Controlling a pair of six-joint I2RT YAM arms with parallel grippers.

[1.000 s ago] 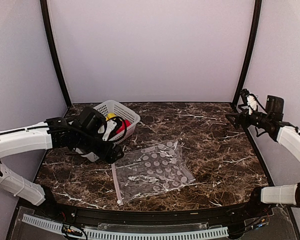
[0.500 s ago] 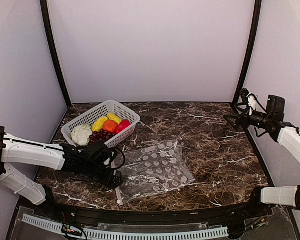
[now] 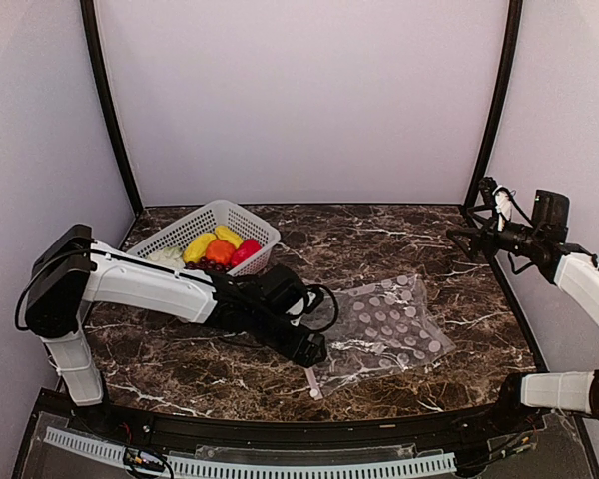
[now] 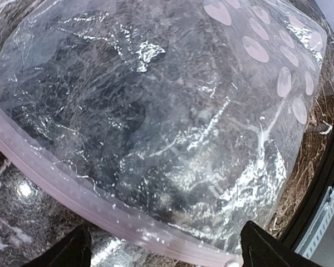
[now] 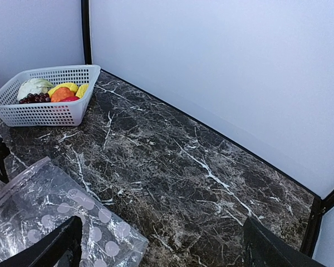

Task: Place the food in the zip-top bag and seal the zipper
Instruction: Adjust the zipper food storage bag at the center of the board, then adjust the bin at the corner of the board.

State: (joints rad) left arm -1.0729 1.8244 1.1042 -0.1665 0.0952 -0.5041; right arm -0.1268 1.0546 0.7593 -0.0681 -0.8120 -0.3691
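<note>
Clear zip-top bag [image 3: 384,324] (pale dots), pinkish zipper [image 4: 72,184], dark marbled table [image 3: 379,239].

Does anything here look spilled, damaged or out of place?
Nothing stands out. The food is all inside the white basket, none spilled. The zip-top bag lies flat on the table, crinkled and askew, with no visible tear.

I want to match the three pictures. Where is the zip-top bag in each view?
Top external: the zip-top bag lies right of centre, toward the near edge.
Left wrist: it fills almost the whole picture.
Right wrist: bottom left corner.
Shared landmark: the dark marble table.
</note>
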